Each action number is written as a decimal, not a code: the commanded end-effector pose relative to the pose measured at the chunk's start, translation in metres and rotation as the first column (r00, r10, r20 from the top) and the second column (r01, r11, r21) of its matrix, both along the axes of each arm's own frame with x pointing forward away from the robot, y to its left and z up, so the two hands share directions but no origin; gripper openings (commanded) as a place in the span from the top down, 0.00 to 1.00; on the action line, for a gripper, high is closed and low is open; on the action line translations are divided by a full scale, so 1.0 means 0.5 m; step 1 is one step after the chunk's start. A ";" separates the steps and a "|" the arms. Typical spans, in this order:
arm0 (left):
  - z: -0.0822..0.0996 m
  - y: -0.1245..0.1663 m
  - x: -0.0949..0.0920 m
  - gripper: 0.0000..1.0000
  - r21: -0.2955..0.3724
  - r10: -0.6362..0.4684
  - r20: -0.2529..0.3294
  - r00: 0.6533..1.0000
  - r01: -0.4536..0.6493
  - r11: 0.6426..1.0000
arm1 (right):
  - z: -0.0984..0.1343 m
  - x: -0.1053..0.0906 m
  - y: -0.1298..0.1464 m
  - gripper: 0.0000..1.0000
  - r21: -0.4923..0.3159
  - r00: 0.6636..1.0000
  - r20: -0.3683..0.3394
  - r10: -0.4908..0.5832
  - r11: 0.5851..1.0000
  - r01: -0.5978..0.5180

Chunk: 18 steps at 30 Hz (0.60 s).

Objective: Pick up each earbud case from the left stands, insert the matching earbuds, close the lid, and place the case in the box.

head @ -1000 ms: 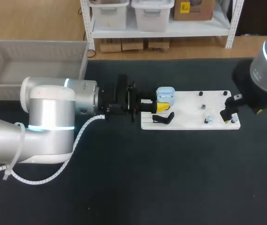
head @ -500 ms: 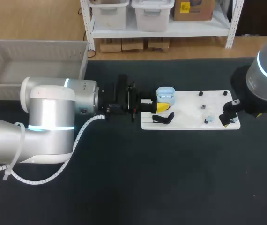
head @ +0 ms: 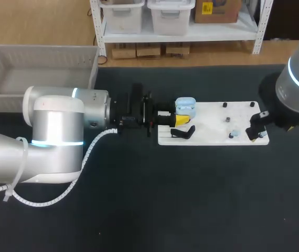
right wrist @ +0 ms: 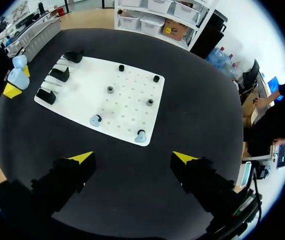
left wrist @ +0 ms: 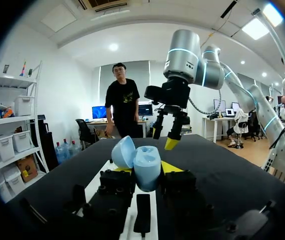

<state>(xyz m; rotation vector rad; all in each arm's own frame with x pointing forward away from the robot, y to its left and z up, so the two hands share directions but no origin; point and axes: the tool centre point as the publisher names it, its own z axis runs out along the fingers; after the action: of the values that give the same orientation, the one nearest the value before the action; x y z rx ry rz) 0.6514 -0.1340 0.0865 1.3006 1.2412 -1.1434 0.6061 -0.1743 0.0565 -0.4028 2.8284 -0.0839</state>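
Head view: left arm comes in from 9 o'clock, left gripper (head: pixel 177 119) at the 9 o'clock edge of the white board (head: pixel 212 126), fingers clamped on the light-blue earbud case (head: pixel 186 106), lid up; black stands (head: pixel 183 132) just at 6 o'clock of the case; right gripper (head: pixel 254 131) over the board's 4 o'clock corner, w/ a small blue earbud (head: pixel 233 135) just at its 9 o'clock; grey box (head: pixel 39 68) off at 10 o'clock, well apart from the board; dark desk (head: pixel 165 199) under all. Left wrist view: case sits between the yellow tips, both touching it, lid swung open; right gripper hangs ahead at 12 o'clock, above the desk. Right wrist view: fingers released, spread wide, nothing between; board lies ahead & below; the earbud & a second earbud (right wrist: pixel 141 136) sit near its closer edge, apart from each other; case & left gripper at the board's far end by the stands.
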 end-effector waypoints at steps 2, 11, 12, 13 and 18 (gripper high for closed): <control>-0.002 0.000 -0.002 1.00 -0.003 0.004 0.003 1.000 -0.004 1.000 | -0.010 0.009 0.002 0.00 -0.017 1.000 0.018 -0.013 1.000 0.013; -0.002 0.000 -0.002 1.00 -0.003 0.004 0.003 1.000 -0.004 1.000 | -0.023 0.025 0.005 0.00 -0.060 0.999 0.042 -0.012 0.998 0.014; -0.002 0.000 -0.002 1.00 -0.003 0.004 0.003 1.000 -0.004 1.000 | -0.025 0.026 0.005 0.00 -0.062 0.999 0.041 -0.012 0.998 0.015; -0.002 0.000 -0.002 1.00 -0.003 0.004 0.003 1.000 -0.004 1.000 | -0.027 0.027 0.004 0.02 -0.066 0.999 0.038 -0.013 0.998 0.016; -0.002 0.000 -0.002 1.00 -0.003 0.004 0.003 1.000 -0.004 1.000 | -0.036 0.031 0.000 0.32 -0.074 0.999 0.031 -0.017 0.997 0.020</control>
<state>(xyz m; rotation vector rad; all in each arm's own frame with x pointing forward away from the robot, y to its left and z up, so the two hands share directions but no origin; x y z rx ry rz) 0.6514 -0.1340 0.0865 1.3006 1.2412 -1.1434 0.6188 -0.1759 0.0418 -0.3905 2.8045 -0.1934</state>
